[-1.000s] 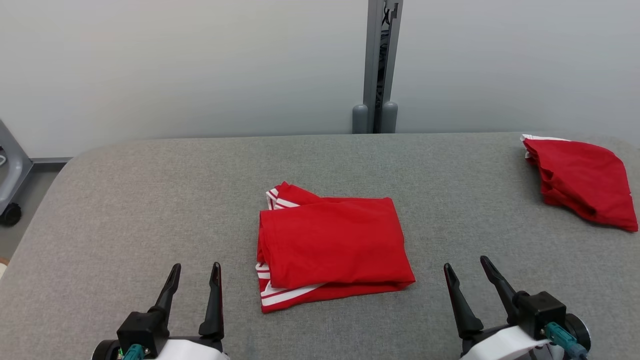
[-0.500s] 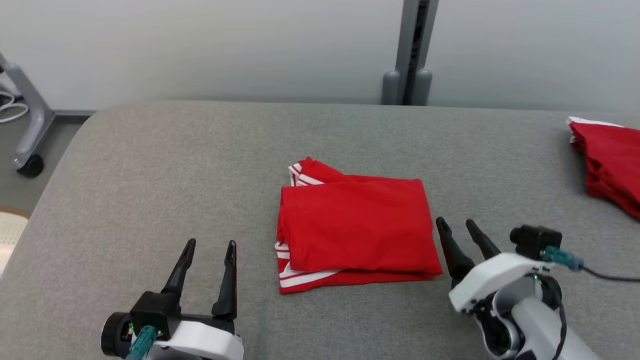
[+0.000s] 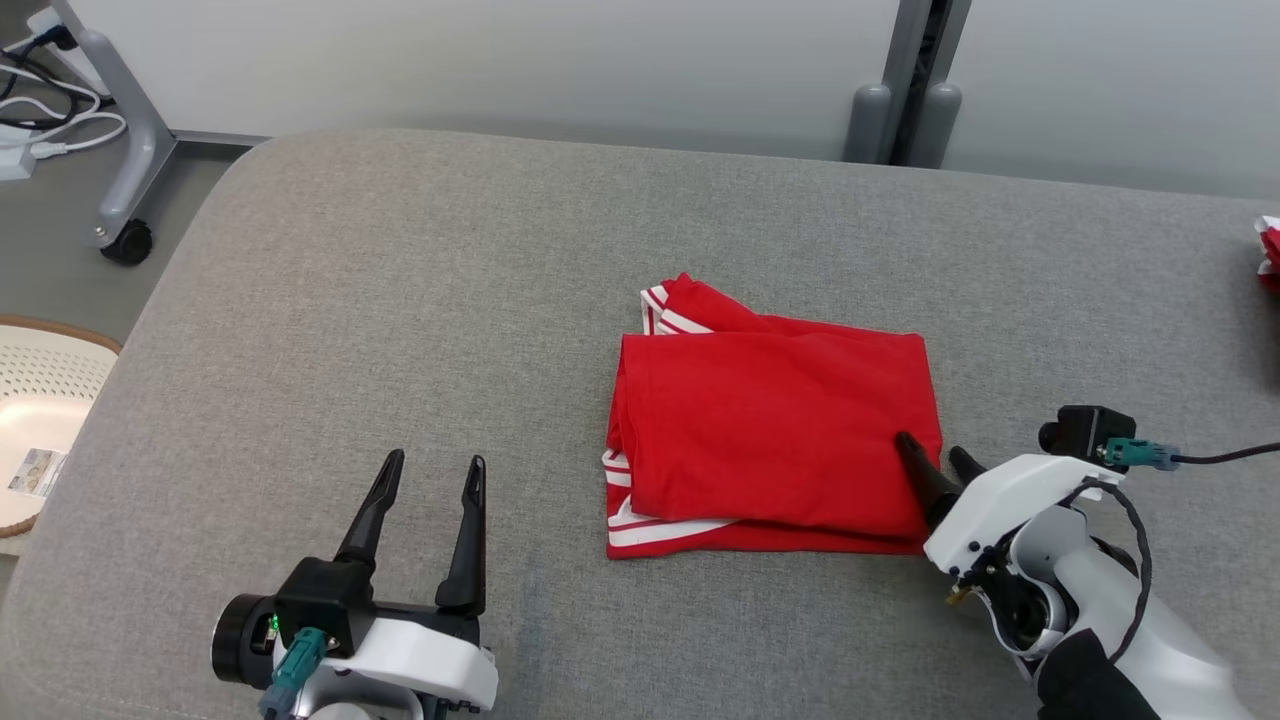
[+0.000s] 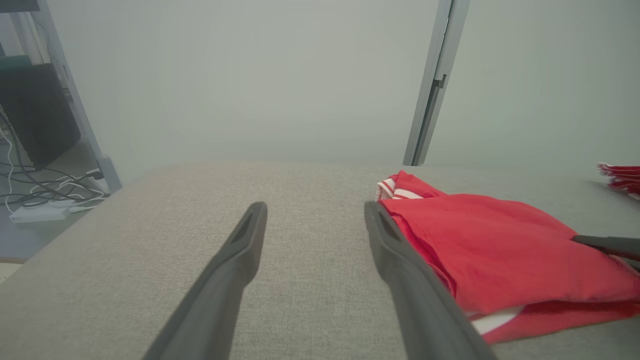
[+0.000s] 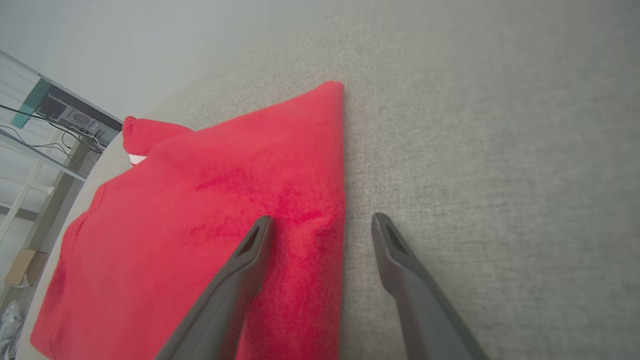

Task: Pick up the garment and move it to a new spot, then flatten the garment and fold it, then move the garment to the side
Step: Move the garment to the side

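Observation:
The garment is red with white stripes and lies folded into a rectangle on the grey padded table. My right gripper is open at the garment's right edge, one finger over the cloth and one over bare table; the right wrist view shows that edge of the garment running between its fingers. My left gripper stands open over bare table, left of the garment's front left corner. The left wrist view has the garment just right of the open fingers.
A second red cloth lies at the table's far right edge. On the floor to the left are a white basket, a wheeled stand leg and cables. A grey post rises behind the table.
The head camera has swung, shifting the whole picture rightward and up. My right gripper has moved left and forward from bare table to the garment's right edge. The left gripper stays open.

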